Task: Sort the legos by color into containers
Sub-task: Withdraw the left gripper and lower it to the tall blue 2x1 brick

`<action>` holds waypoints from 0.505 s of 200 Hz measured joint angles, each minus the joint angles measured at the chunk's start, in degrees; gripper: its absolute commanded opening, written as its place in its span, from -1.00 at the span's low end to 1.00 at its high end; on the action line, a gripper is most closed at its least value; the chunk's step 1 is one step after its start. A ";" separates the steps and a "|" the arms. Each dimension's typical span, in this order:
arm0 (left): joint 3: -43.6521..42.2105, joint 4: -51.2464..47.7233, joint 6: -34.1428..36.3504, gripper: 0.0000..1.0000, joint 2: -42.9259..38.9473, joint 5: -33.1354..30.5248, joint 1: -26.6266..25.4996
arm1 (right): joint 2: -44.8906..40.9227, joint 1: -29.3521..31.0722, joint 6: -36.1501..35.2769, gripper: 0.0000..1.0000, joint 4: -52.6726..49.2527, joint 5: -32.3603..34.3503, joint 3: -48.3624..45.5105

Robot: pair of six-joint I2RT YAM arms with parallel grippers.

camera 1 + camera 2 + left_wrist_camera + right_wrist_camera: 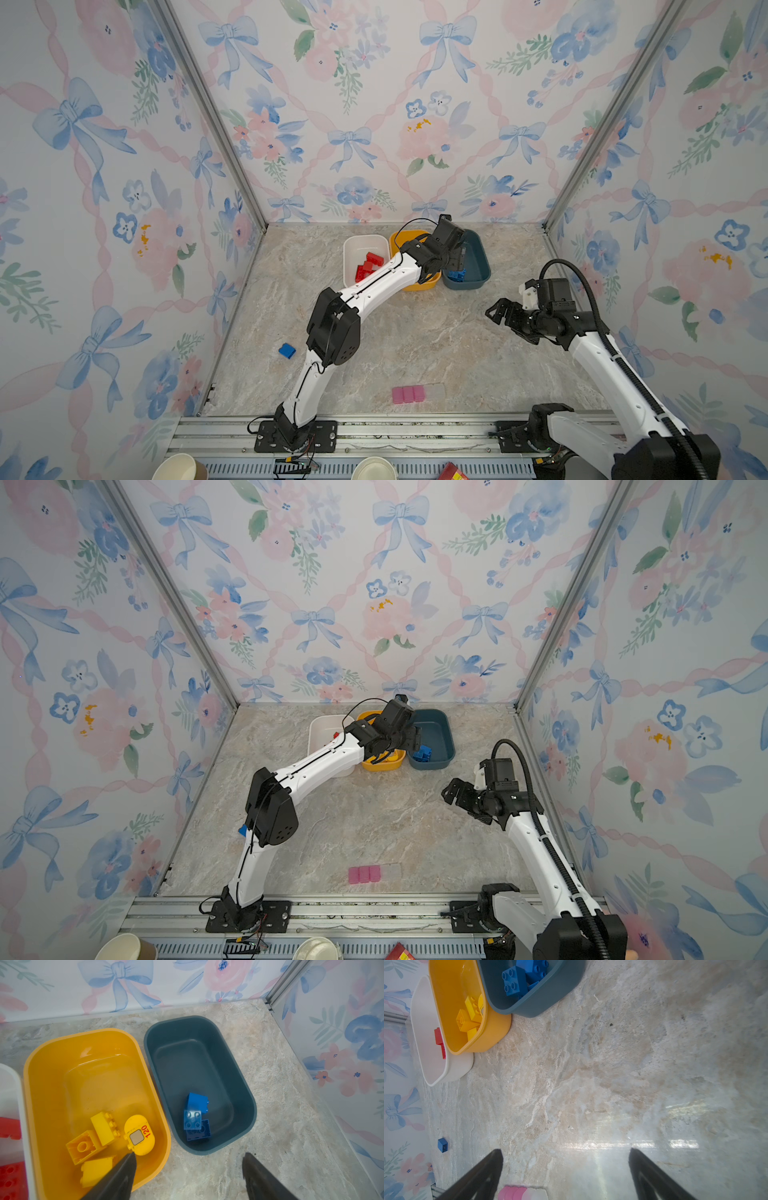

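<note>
while one blue brick lies loose, sorting looks nearly done.
left pincer wide, empty, over the teal tub rim, blue bricks beneath; right pincer wide, empty; that brick well to the left of the left pincer.

Three tubs at the back of the bench, one brick left out.
The white tub holds red bricks. The left arm hides much of the yellow-orange tub; its jaws hang over the teal tub, above blue bricks. A lone blue brick lies near the left wall. The right arm hovers well apart.
</note>
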 measured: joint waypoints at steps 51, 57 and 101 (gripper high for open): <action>-18.56 2.05 -2.23 0.67 -11.50 -2.78 0.07 | 0.59 0.39 -0.31 0.94 0.50 -0.09 0.00; -20.90 2.38 -2.62 0.67 -13.18 -3.08 0.15 | 0.70 0.50 -0.39 0.94 0.66 -0.22 0.00; -35.76 3.63 -5.62 0.68 -24.65 -4.55 3.08 | 1.53 1.16 -0.72 0.94 1.29 -0.46 0.00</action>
